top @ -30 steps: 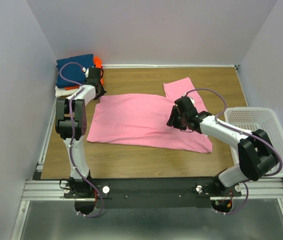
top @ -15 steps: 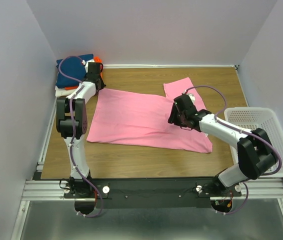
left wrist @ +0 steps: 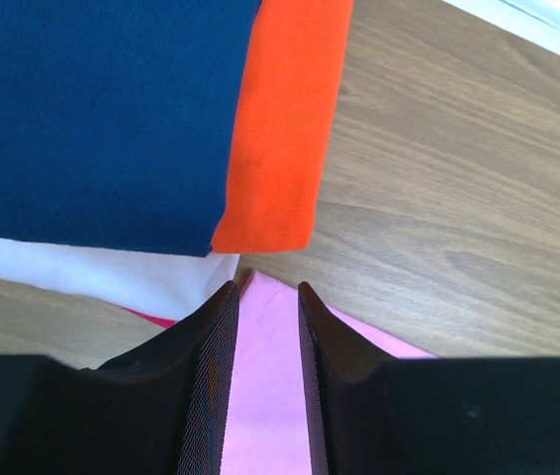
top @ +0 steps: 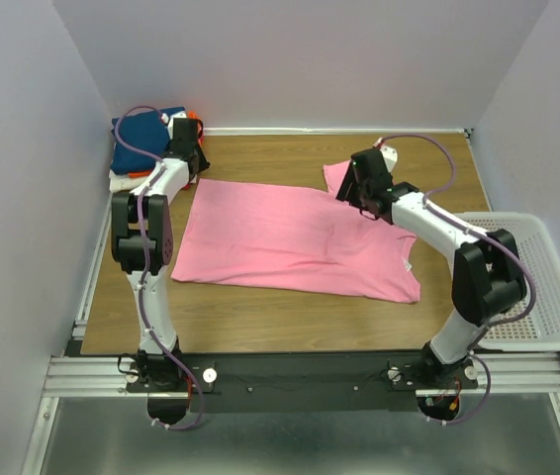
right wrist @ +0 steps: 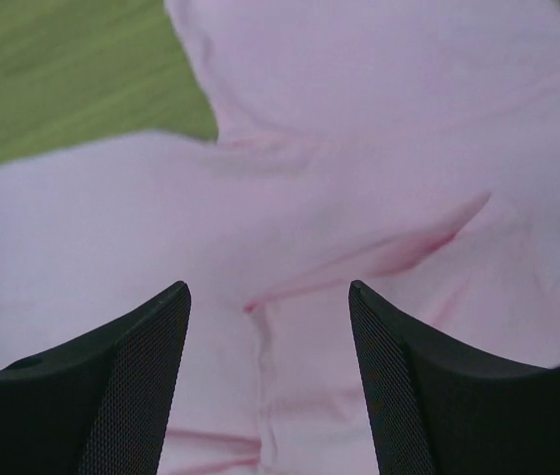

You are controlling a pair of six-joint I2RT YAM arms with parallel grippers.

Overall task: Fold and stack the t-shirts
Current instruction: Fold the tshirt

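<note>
Pink t-shirt [top: 280,237] flat, long axis left-right, hem leftward.

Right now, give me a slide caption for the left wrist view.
Left claw, narrowly open, poised over a corner of the pink t-shirt, beside the folded stack.

A pink t-shirt [top: 290,237] lies spread flat on the wooden surface [top: 260,322]. The left claw [top: 189,163] sits at the shirt's far left corner, just beside a stack topped by a folded navy t-shirt [top: 141,139], with an orange t-shirt [top: 194,123] showing at its edge. The right claw [top: 357,188] hangs over the far sleeve. A white mesh basket [top: 547,297] stands at the right edge.
</note>
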